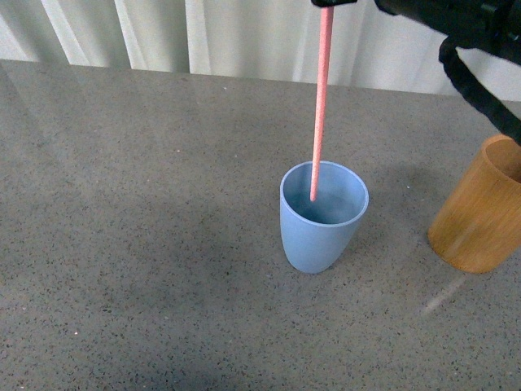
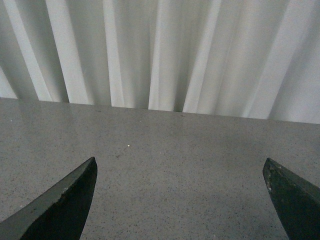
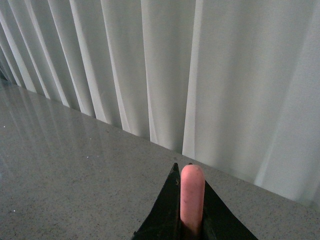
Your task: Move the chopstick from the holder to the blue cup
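Note:
The salmon-pink chopstick hangs upright from my right gripper at the top edge of the front view. Its lower tip is inside the mouth of the light blue cup, which stands upright mid-table. The orange-brown wooden holder stands at the right edge, right of the cup. In the right wrist view the right gripper is shut on the chopstick's rounded end. My left gripper is open and empty over bare table; it does not show in the front view.
The grey speckled table stretches left and in front of the cup. White curtains hang behind the table's far edge. The right arm and its black cable reach over the holder.

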You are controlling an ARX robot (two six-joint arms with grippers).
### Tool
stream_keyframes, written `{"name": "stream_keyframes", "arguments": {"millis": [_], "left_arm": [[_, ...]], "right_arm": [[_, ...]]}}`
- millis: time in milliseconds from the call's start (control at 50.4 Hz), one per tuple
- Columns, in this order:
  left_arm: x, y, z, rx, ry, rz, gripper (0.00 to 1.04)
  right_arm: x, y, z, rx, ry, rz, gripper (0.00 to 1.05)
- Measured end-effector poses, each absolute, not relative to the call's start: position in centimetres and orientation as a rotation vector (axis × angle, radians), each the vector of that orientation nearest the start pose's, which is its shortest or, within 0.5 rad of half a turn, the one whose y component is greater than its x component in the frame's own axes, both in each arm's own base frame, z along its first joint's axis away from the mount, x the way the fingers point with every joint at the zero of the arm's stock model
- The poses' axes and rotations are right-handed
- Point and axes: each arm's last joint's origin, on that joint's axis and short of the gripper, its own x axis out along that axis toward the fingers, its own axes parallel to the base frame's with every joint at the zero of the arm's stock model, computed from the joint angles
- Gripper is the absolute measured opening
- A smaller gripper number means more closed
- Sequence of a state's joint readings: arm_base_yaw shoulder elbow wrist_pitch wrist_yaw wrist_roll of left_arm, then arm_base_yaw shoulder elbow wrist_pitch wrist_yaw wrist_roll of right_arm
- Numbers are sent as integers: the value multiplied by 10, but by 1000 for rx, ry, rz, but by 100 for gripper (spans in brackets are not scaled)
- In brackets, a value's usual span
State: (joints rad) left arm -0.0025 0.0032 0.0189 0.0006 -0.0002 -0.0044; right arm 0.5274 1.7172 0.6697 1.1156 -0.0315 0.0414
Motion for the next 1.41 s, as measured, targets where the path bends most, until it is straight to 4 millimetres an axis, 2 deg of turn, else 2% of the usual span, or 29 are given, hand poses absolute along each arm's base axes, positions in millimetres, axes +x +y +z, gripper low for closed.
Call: {"name": "stream_keyframes", "arguments": {"millis": [258, 476, 595, 674, 873, 952, 1031, 1150, 1210, 1269, 1309, 1408], "left_arm": [[97, 0, 170, -4, -16, -2, 98], [97, 0, 170, -4, -16, -2, 98], [97, 0, 170, -4, -16, -2, 98], [97, 0, 170, -4, -16, -2, 98], [97, 0, 170, -4, -16, -2, 98], [97, 0, 170, -4, -16, -2, 98], [97, 0, 170, -4, -16, -2, 98], [97, 0, 170, -4, -16, -2, 98], [97, 0, 170, -4, -16, -2, 98], [97, 0, 170, -4, -16, -2, 98], [97, 0, 170, -4, -16, -2, 98], [97, 0, 170, -4, -17, -3, 98]], "right_arm": [[288, 170, 157, 29, -2, 553, 1], [286, 166, 142, 5, 37, 523, 2], [287, 165, 140, 9, 46, 514, 21], [288, 163, 143, 23, 52, 505, 39], [285, 154, 173, 80, 32, 464, 79], [281, 143, 193, 97, 36, 404, 96], [276, 126, 213, 118, 55, 306, 94], [258, 84, 239, 139, 123, 104, 95], [240, 61, 241, 113, 171, 0, 95], [215, 38, 235, 58, 219, -85, 95], [203, 30, 231, 38, 227, -113, 95], [198, 28, 235, 21, 206, -113, 95]]}}
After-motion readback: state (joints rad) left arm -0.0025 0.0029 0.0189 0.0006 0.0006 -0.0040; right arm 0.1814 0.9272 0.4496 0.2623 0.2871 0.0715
